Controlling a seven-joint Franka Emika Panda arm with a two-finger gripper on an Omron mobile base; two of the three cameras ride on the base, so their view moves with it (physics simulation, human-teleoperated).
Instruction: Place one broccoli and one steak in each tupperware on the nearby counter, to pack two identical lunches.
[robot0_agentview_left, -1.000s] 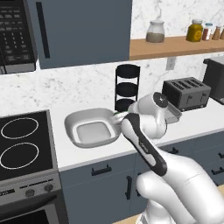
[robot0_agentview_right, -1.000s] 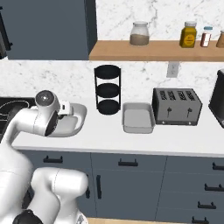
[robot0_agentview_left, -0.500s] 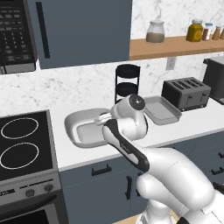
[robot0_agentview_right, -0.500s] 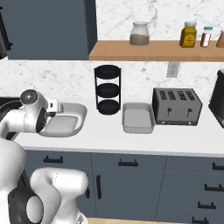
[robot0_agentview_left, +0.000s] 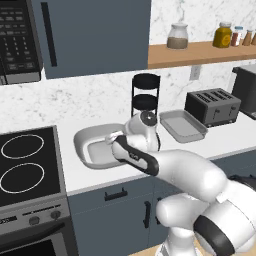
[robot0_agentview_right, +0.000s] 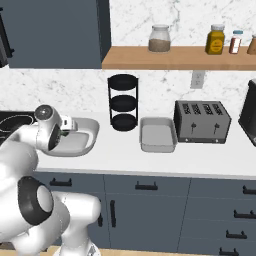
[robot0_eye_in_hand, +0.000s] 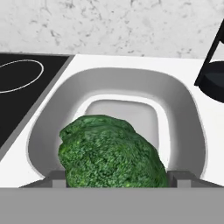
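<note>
Starting at the far left, the black stovetop (robot0_agentview_left: 27, 167) sits flush against the white tabletop (robot0_agentview_left: 150, 165), with the microwave (robot0_agentview_left: 19, 42) hanging over it at about 12 o'clock. Next over is the big rounded tupperware (robot0_agentview_left: 89, 150), parked just beside the stove edge. In the hand view that container (robot0_eye_in_hand: 183, 127) takes up the middle, empty floor showing at its center, and a fat green broccoli (robot0_eye_in_hand: 111, 153) sits low in the frame at 6 o'clock, squeezed between the two dark tips of the hand (robot0_eye_in_hand: 116, 179). So the hand is clamped on the broccoli, holding it right over the inside of the big container. From the base cameras the broccoli itself is hidden behind the wrist, so I can't tell how high it hangs above the tub.

Moving right, the black three-tier rack (robot0_agentview_right: 123, 102) stands at the back of the tabletop, roughly 1 o'clock from the big tub. Just beside it comes the smaller rectangular tupperware (robot0_agentview_right: 158, 134), empty as far as I can see. Then the toaster (robot0_agentview_right: 202, 121) right next to that, and a dark appliance (robot0_agentview_right: 249, 112) at the far right edge. Up on the wooden shelf (robot0_agentview_right: 175, 57) there are a few jars (robot0_agentview_right: 160, 39).
</note>
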